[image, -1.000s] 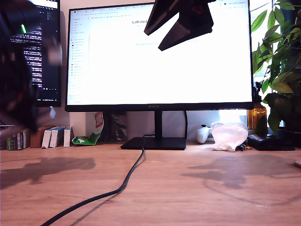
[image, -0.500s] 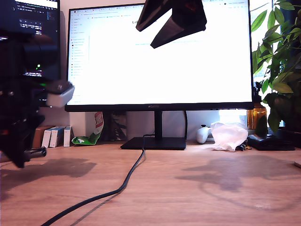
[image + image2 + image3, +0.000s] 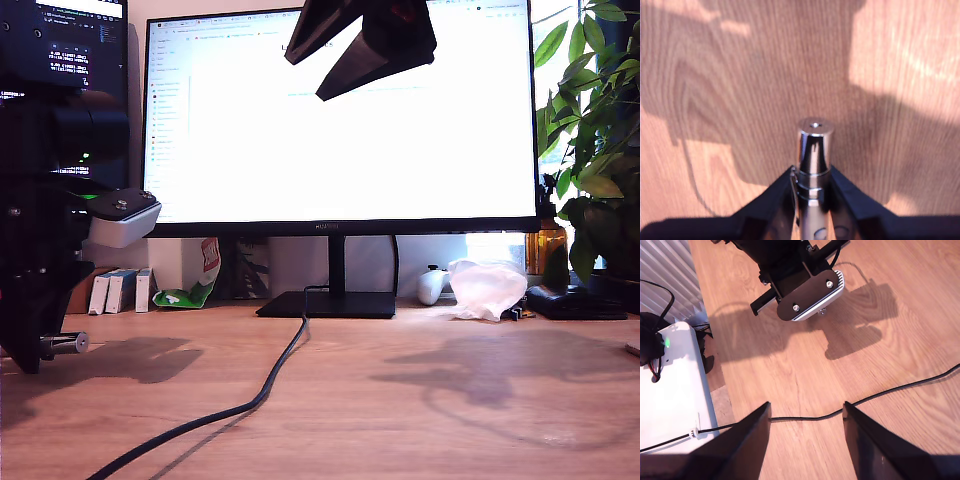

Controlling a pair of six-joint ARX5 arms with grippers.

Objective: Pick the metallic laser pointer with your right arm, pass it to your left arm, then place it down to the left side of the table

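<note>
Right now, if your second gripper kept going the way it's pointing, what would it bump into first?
Probably the black cable, which crosses between my second gripper's open fingers, lying on the wooden table. Depth is hard to judge.

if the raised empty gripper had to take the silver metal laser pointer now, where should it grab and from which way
Probably the bare ringed end of the silver metal laser pointer that sticks out past my first gripper, which is shut on its rear. That end faces the exterior view's right just above the wood-grain table, so my second gripper, open and high, would best come down across it, jaws crosswise to the cylinder.
</note>
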